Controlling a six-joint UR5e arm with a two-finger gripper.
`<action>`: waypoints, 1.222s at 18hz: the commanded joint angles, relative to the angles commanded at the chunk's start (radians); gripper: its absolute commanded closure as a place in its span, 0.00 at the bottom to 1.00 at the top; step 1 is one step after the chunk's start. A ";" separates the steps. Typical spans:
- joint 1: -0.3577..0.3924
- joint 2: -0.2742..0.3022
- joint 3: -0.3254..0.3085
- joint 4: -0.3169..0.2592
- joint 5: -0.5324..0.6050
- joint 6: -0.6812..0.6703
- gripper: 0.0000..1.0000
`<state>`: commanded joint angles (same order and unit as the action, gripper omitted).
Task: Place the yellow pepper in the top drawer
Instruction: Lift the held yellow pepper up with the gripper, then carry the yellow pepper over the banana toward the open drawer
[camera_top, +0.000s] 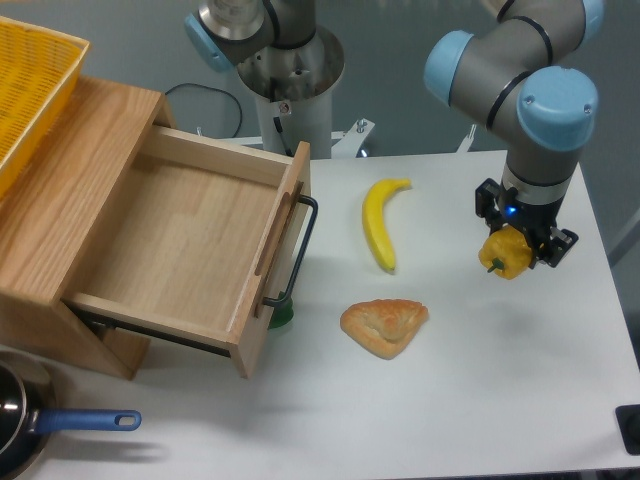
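The small, shiny yellow pepper with a short green stem (506, 254) is held by the black two-finger gripper (512, 250) of the arm. The fingers are closed on the pepper from above, one on each side. The pepper is seen over the right side of the white worktop (470, 400), and a soft shadow lies under it, so it is judged to be lifted high and not resting.

The wide, shallow top drawer of light wood, with a black metal bar handle (180, 245), is pulled open at the left. Nothing can be seen inside it. It lies well apart from the pepper, straight across to the left in this view.

Between the two, a long curved yellow banana (381, 222) and a flat, golden, triangle-shaped pastry (385, 325) are lying on the worktop. Something small and green (281, 317) is half hidden under the drawer front.

So the pepper must be carried left, high enough that the banana and the drawer's front panel are not bumped, and then lowered into the open box.
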<state>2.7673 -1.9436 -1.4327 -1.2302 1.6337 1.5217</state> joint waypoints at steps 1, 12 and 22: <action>0.002 0.003 -0.003 -0.009 -0.003 0.000 0.77; -0.029 0.144 -0.055 -0.144 -0.071 -0.149 0.77; -0.097 0.301 -0.078 -0.247 -0.210 -0.336 0.77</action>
<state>2.6707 -1.6430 -1.5110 -1.4772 1.4237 1.1860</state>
